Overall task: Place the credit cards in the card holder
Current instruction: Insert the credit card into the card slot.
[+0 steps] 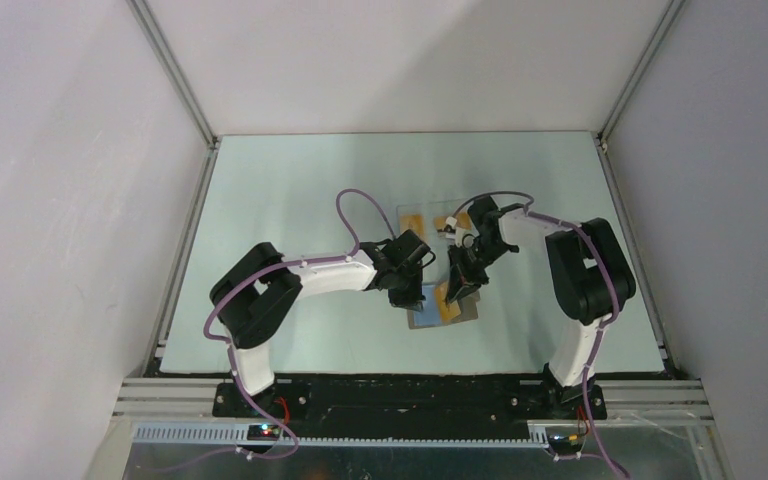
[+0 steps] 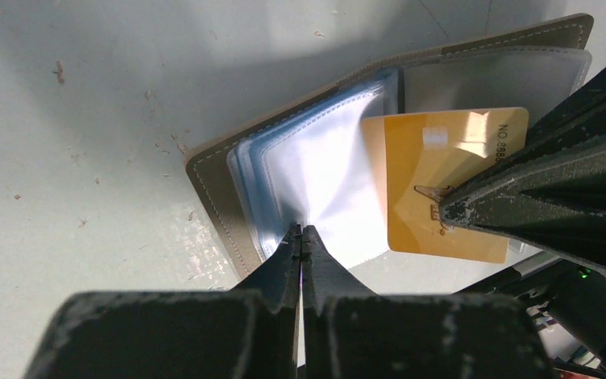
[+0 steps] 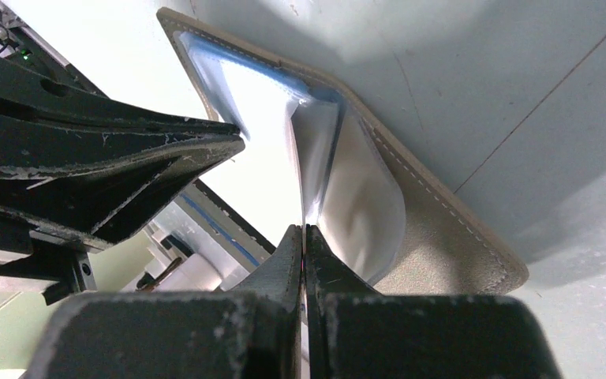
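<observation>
The grey-taupe card holder (image 1: 466,313) lies open on the table, its clear pockets fanned up (image 2: 213,189) (image 3: 442,245). My left gripper (image 2: 301,231) (image 1: 412,296) (image 3: 237,142) is shut, pinching the lower edge of one clear pocket sleeve. My right gripper (image 3: 303,229) (image 1: 458,288) (image 2: 444,212) is shut on an orange-gold credit card (image 2: 442,158) (image 1: 449,301). The card's left edge lies under the held sleeve. In the right wrist view the card shows only edge-on between the jaws. More credit cards (image 1: 457,220) lie farther back.
A clear plastic box (image 1: 428,214) with orange cards in it stands just behind the two grippers. White walls with metal rails (image 1: 185,260) close in the table on the left, right and back. Both arm bases sit at the near edge.
</observation>
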You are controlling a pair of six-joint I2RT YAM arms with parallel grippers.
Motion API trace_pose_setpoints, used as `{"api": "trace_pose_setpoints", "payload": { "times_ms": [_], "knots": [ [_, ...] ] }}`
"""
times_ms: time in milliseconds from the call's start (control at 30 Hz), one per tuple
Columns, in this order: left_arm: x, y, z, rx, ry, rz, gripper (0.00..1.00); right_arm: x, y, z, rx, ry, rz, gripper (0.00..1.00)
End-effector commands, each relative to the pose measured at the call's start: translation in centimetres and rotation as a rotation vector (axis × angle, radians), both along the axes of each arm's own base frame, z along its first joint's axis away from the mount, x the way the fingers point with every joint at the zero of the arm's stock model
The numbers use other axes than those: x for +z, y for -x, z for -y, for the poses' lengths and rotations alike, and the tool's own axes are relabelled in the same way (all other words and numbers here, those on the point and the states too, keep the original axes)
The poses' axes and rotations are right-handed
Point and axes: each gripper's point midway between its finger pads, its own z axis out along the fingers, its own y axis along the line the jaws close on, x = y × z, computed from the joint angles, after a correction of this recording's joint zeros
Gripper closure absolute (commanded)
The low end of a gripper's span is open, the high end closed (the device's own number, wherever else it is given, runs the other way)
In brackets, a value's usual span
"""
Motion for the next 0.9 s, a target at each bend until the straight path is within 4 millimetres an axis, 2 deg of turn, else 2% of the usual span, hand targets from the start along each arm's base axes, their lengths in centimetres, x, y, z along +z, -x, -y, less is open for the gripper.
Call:
{"api": "trace_pose_setpoints", "payload": {
  "times_ms": [0,333,567,867],
  "knots": [
    [-3.2,0.3,-2.9,0.01,-0.142,-0.028,1.0,-0.7,-2.3,0.6,0.006,0.083,0.093,1.0],
    [-3.3,0.3,-2.9,0.008,-0.145,-0.031,1.0,-1.1,-3.4,0.5,-0.008,0.122,0.15,1.0],
    [-3.1,0.3,-2.8,0.007,-0.14,-0.031,1.0,-1.8,-2.9,-0.2,0.004,0.089,0.165,1.0],
    [-3.3,0.2,-2.9,0.006,-0.144,-0.034,1.0,-2.2,-3.0,-0.2,-0.043,0.056,0.232,1.0]
  ]
}}
